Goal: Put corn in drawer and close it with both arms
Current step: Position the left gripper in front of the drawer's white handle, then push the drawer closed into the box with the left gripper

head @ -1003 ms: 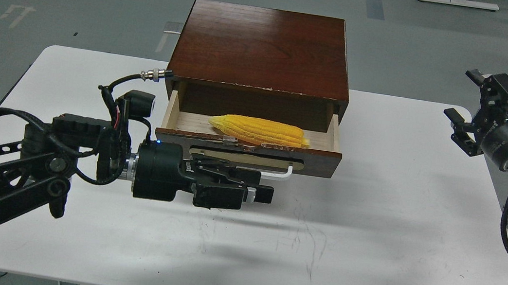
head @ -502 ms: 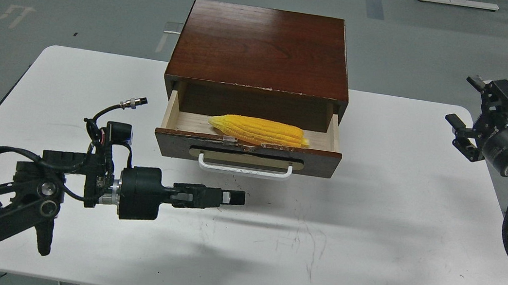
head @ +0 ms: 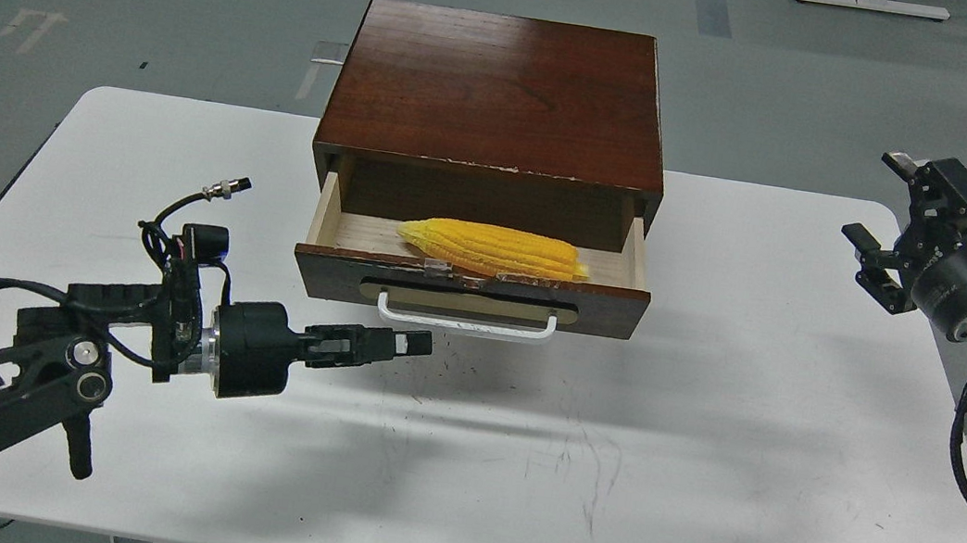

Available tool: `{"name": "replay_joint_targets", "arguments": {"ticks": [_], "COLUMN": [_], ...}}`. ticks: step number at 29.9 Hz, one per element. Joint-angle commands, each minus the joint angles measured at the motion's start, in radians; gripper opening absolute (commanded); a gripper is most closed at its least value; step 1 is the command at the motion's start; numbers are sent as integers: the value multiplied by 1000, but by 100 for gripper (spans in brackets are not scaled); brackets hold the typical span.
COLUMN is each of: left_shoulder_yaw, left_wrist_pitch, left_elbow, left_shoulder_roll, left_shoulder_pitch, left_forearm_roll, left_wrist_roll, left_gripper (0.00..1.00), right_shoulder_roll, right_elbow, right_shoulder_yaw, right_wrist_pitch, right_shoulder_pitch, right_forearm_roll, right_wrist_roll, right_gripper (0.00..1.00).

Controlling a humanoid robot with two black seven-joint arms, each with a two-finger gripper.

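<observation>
The yellow corn [head: 494,249] lies lengthwise inside the open drawer [head: 469,293], on its pale wood floor. The drawer is pulled out of the dark wooden box [head: 500,91], and its white bar handle [head: 465,322] is free. My left gripper [head: 413,344] hovers over the table just left of and below the handle, pointing right, not touching it. It is seen edge-on, so its fingers cannot be told apart. My right gripper [head: 873,196] is open and empty, raised at the table's right edge, far from the drawer.
The white table [head: 703,450] carries only the box, which stands at its back middle. A loose cable connector [head: 228,187] sticks up from my left wrist. Grey floor lies beyond the table.
My left gripper has drawn back from the drawer handle to the left and lower, and turned edge-on. The right gripper shifted slightly. Corn and drawer have not moved.
</observation>
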Motion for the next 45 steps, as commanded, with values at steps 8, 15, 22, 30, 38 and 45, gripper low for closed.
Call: {"name": "replay_joint_targets", "arguments": {"ticks": [8,15,22,30,38,45], "left_shoulder_yaw": [-4,-7,-7,-9,-33,-36], "left_wrist_pitch": [0,8,37,71,72,72], "left_elbow": [21,56,75,113,137,174], "left_shoulder_roll": [-12,-26,-35,-49,-60,-63], "left_shoulder_pitch": [-4,-10,-18,-22,-25,-64], "left_forearm_roll": [0,0,-1,-5,-5,-6], "left_wrist_roll": [1,1,2,4,2,4], "left_gripper": [0,0,0,0,0,0], "right_shoulder_roll": [-1,-1,-1,-1,-1,-1], "right_elbow": [-2,-2,-2,-2,-2,-2], "right_shoulder_yaw": [0,0,0,0,0,0], "right_wrist_pitch": [0,0,0,-3,-3,-5], "right_shoulder_pitch": [-5,-12,-20,-26,-34,-34], "right_forearm_roll": [-2,0,0,0,0,-2], "right_wrist_roll": [0,0,0,0,0,0], "right_gripper": [100,100,100,100,100,100]}}
